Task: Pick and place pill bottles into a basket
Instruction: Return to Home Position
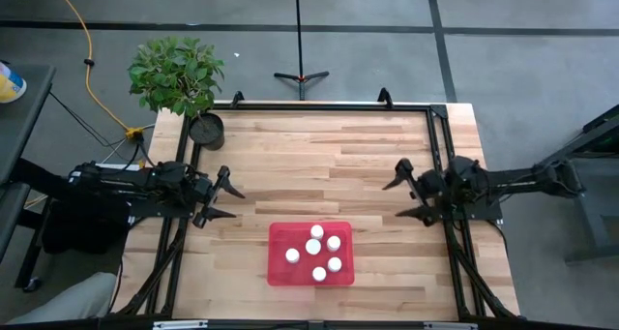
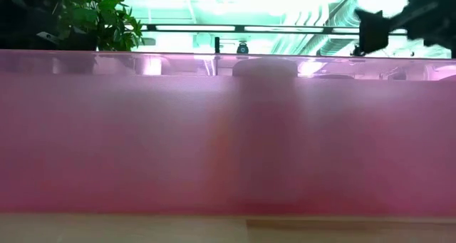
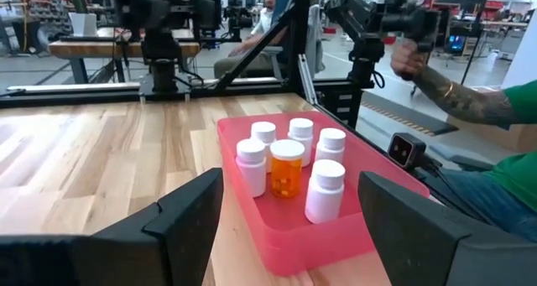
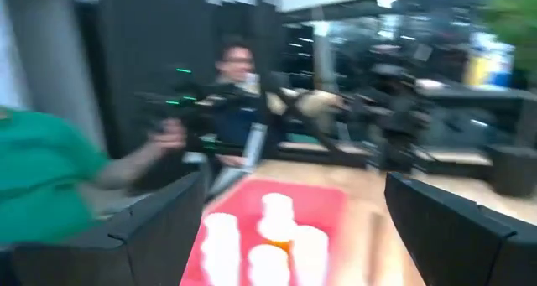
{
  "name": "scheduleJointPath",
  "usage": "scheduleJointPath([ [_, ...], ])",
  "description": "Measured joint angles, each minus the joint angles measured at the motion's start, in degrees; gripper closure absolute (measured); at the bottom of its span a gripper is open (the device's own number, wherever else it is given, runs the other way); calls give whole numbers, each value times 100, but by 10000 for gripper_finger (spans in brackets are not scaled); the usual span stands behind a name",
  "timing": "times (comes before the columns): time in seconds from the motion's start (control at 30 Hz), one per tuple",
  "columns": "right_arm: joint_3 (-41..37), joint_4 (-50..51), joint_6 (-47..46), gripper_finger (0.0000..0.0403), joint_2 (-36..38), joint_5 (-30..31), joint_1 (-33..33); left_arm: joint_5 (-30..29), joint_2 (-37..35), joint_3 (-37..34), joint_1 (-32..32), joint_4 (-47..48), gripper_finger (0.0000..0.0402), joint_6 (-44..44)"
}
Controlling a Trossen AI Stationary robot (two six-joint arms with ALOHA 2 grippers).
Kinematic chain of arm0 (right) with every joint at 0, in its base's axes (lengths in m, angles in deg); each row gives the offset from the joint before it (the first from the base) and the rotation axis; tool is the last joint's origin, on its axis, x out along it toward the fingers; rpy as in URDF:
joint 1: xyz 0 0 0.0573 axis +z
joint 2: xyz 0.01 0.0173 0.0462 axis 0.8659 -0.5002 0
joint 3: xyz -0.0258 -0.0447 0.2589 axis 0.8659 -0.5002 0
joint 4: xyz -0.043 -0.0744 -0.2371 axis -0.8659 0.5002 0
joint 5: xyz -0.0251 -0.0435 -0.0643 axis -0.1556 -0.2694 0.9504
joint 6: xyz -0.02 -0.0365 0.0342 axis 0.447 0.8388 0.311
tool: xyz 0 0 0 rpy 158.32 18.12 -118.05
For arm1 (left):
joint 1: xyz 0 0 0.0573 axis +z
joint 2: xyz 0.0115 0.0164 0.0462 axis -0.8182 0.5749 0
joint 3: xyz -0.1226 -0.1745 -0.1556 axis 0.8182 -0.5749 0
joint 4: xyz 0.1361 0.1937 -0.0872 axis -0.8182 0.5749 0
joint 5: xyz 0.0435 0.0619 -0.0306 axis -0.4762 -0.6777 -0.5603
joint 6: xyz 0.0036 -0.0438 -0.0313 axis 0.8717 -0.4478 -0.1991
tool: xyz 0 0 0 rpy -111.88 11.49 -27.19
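Note:
Several pill bottles point(image 1: 315, 248) with white caps stand upright in the red tray basket point(image 1: 280, 272) near the table's front middle. In the left wrist view one bottle point(image 3: 286, 170) has an orange body; the others are white. My left gripper point(image 1: 228, 198) is open and empty at the table's left side. My right gripper point(image 1: 398, 198) is open and empty at the right side. Both point toward the basket, well apart from it. In the low view the tray's wall point(image 2: 228, 136) fills the picture.
A small dark round pot point(image 1: 206, 129) with a green plant point(image 1: 176, 71) beside it stands at the far left corner. Bare wood lies between the arms and beyond the tray. A person in green point(image 3: 503, 143) shows beyond the table's edge.

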Motion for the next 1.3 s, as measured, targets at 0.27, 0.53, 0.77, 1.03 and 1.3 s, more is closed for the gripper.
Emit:
scheduleJointPath([
  [0.27, 220, 985, 164, 45, 454, -396, 126, 94, -2, 0, 0, -6, 92, -85],
  [0.53, 233, 1697, 360, 45, 1419, -434, 370, 92, -2, 0, 0, -6, 92, -87],
  [0.77, 233, 2653, 277, 45, 2312, -96, 536, 87, -2, 2, 0, -6, 92, -87],
  [1.03, 237, 2886, 160, 45, 2367, 269, 736, 66, 4, 7, 2, -8, 92, -87],
  [1.3, 237, 2899, -209, 45, 2367, 268, 735, 59, 4, 7, 0, -8, 92, -118],
])
